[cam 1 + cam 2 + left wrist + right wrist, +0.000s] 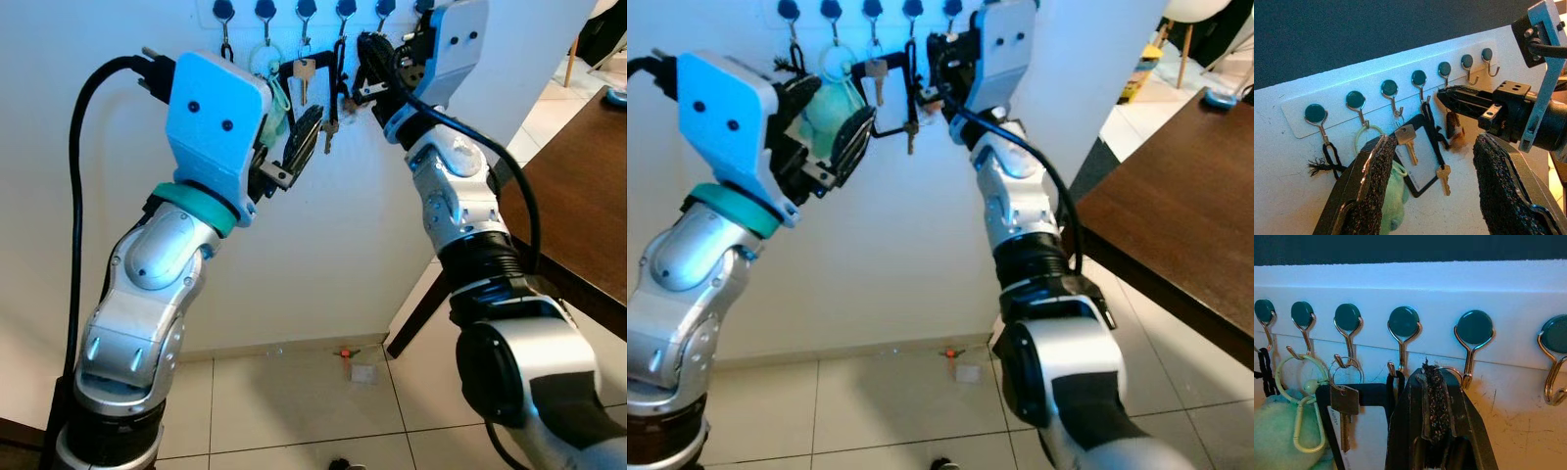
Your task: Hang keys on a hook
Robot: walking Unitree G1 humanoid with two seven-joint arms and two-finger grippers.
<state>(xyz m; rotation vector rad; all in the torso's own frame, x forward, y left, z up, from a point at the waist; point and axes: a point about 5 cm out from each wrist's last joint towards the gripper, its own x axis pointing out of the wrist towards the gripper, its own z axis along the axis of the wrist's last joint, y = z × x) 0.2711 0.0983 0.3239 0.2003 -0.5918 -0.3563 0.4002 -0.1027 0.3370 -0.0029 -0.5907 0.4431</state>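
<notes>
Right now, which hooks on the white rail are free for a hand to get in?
Free: the two bare silver end hooks past the right gripper, which pinches the keys at the fifth hook. Crowded: the other four, with black cord, green plush, brass key, black strap; the open left gripper hovers before them.

We raised both arms high toward the far wall. Our right gripper point(1437, 396) reached farthest, its two black fingers pressed together. Our left gripper point(1437, 196) hung nearer and to the left, fingers point(1374, 186) spread wide apart, wrist bent upward.
</notes>
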